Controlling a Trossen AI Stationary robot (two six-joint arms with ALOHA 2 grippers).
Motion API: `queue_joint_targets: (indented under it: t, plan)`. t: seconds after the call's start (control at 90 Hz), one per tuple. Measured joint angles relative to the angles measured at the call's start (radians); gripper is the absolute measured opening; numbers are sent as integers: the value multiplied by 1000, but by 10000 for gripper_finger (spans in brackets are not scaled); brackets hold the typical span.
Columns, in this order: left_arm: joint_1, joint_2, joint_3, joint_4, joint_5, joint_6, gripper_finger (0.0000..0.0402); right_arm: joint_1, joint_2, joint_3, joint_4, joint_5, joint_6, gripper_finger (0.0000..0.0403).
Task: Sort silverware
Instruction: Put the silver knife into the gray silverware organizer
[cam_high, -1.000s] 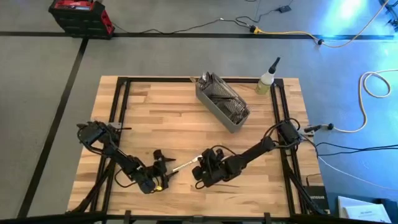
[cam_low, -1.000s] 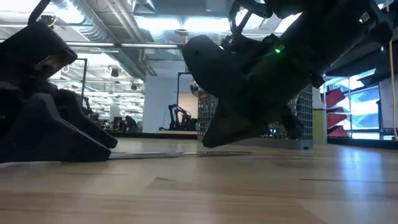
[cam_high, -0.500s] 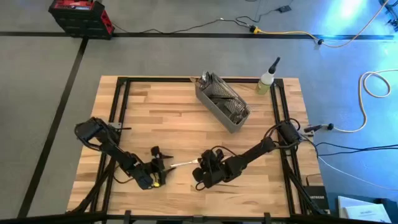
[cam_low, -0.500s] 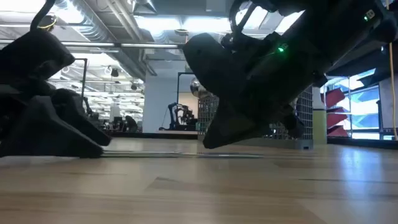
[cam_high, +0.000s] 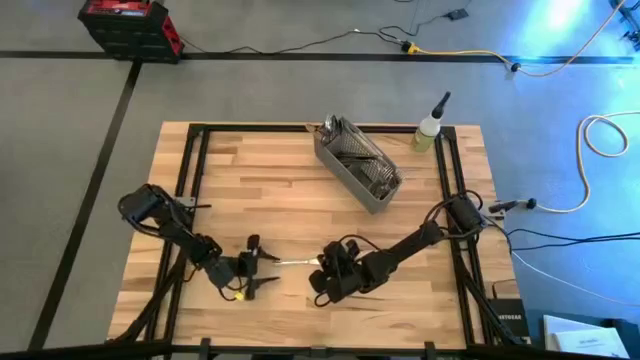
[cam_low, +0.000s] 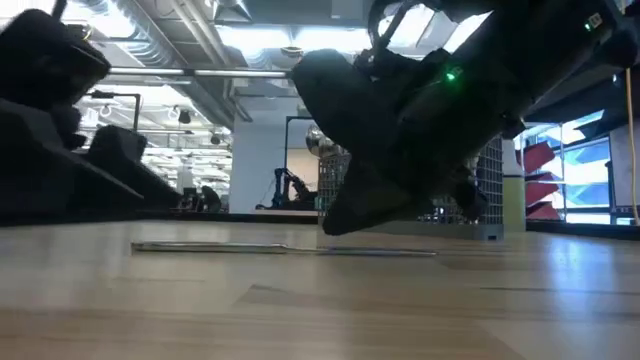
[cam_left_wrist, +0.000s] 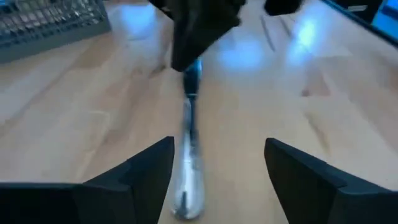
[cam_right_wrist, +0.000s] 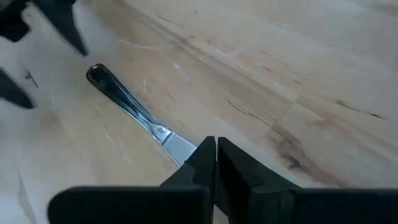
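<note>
One piece of silverware (cam_high: 297, 262), a slim shiny utensil with a rounded handle end (cam_right_wrist: 97, 74), lies flat on the wooden table (cam_high: 260, 190) near its front edge. My right gripper (cam_high: 322, 265) is shut just above its wider flat end. My left gripper (cam_high: 258, 264) stands open to the table's left of it. In the left wrist view (cam_left_wrist: 219, 142) the handle end (cam_left_wrist: 185, 186) lies between its spread fingers, touching neither. More silverware (cam_high: 340, 130) stands in the gray mesh basket (cam_high: 358, 165) at the back. My right gripper has its two fingers (cam_right_wrist: 205, 155) shut just above the utensil's flat wide end (cam_right_wrist: 177, 148), opposite the handle. It comes slanting down from the table's right, along the utensil. The fingertips hide part of the flat end. The utensil (cam_low: 280, 247) lies flat on the table.
The mesh basket stands slanted at the table's far middle, with a small squeeze bottle (cam_high: 430, 128) at the far right corner. Black frame rails (cam_high: 190, 170) run along the table's left and right sides. Bare wood lies between the basket and the grippers.
My left gripper is still at the utensil's handle end, which lies between its open fingers. The utensil has swung slightly about the end under my right gripper and now lies level across the table.
</note>
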Motion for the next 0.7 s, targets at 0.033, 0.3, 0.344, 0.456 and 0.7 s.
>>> queue_joint_targets:
  t: [0.033,0.3,0.344,0.456,0.7]
  plan:
    - [11,4,-9,30,31,28,237,0,0,0,8,3,-11,0]
    - [83,78,-109,349,166,104,237,0,0,0,9,17,-18,0]
    - [92,95,-104,336,169,101,237,0,0,0,10,19,-18,0]
    - [113,180,-82,308,171,40,237,0,0,0,21,26,-27,0]
    - [136,352,-53,522,165,30,237,-1,0,0,98,29,-95,0]
